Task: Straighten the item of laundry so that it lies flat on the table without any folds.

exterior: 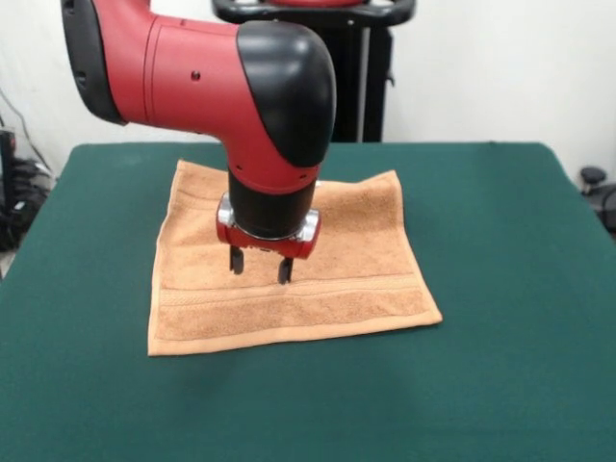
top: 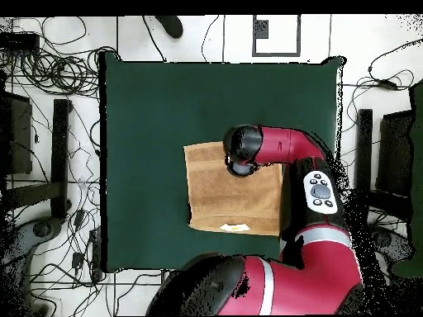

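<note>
The towel (exterior: 289, 265) lies spread nearly flat in the middle of the green table (exterior: 500, 289), and the gripper (exterior: 260, 266) hangs just above its centre with fingers spread wide and holding nothing, probably because little smoothing is left.

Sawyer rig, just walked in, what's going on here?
One red and black arm is working on an orange-tan towel on the green table. The gripper hangs over the middle of the towel with its two fingers apart, pointing down, holding nothing. The front view doesn't settle whether the tips touch the cloth. The towel looks spread nearly flat, border band toward the camera; the overhead view shows a small tag at the edge nearest the robot's base.
</note>
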